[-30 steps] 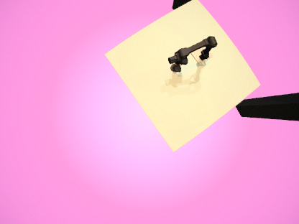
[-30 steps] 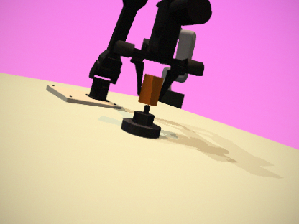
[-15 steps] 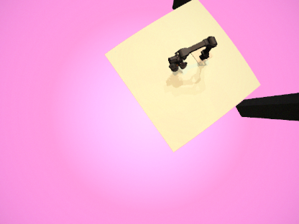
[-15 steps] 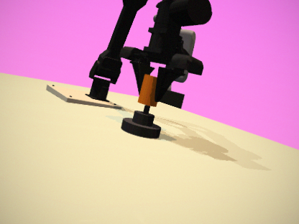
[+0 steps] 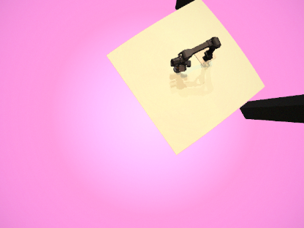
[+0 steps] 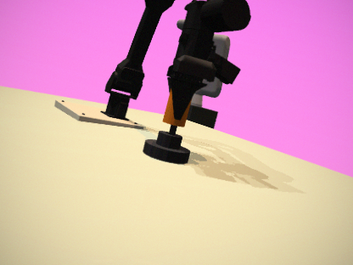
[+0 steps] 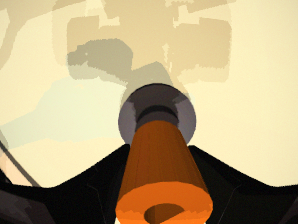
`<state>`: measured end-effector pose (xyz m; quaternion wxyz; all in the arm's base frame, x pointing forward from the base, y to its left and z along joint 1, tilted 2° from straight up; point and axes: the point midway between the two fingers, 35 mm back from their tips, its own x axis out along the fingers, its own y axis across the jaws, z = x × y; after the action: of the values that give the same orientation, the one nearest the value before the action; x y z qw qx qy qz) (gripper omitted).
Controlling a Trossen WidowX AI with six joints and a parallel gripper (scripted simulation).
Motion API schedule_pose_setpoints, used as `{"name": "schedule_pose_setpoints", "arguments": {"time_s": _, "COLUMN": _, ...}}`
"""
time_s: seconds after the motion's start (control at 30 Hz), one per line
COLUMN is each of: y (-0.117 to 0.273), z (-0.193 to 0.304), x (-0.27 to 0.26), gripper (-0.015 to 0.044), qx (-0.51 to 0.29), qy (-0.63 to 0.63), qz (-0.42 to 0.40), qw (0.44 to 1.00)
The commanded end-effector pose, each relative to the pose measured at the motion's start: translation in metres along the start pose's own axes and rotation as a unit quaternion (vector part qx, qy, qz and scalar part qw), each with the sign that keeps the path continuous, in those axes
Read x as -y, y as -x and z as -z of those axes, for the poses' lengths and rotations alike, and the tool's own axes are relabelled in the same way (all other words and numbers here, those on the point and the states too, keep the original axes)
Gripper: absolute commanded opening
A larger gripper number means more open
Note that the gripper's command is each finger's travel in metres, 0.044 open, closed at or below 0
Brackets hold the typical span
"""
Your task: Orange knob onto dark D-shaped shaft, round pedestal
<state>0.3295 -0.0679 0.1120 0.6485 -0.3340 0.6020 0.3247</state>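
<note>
The orange knob (image 6: 168, 119) (image 7: 159, 157) is upright between the fingers of my gripper (image 6: 176, 115) (image 7: 158, 149), which is shut on it. The dark round pedestal (image 6: 166, 153) (image 7: 128, 122) stands below, with a narrower raised step. A short length of the dark shaft (image 6: 173, 129) shows between the step and the knob's underside, so the knob is not down on the pedestal. Whether the shaft's tip is inside the hole or only touches the underside cannot be told. The D-shaped hole shows in the knob's top in the wrist view. The shaft's flat side is hidden.
The arm's base plate (image 6: 91, 115) lies behind and left of the pedestal in the exterior view. The pale table top (image 5: 161, 106) (image 6: 106, 204) carries the arm's shadows. A black beam (image 5: 274, 109) shows beyond the table's right edge in the top view.
</note>
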Motion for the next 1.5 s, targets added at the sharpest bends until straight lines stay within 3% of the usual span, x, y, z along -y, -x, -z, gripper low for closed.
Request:
{"name": "schedule_pose_setpoints", "arguments": {"time_s": 0.0, "y": 0.0012, "z": -0.0013, "x": -0.0007, "gripper": 0.0000, "qx": 0.001, "qy": -0.351, "qz": -0.001, "qw": 0.936}}
{"name": "schedule_pose_setpoints", "arguments": {"time_s": 0.2, "y": 0.0057, "z": -0.0009, "x": 0.0021, "gripper": 0.0000, "qx": 0.001, "qy": -0.493, "qz": -0.001, "qw": 0.870}}
{"name": "schedule_pose_setpoints", "arguments": {"time_s": 1.47, "y": 0.0044, "z": 0.0014, "x": 0.0033, "gripper": 0.0000, "qx": 0.001, "qy": -0.493, "qz": -0.001, "qw": 0.870}}
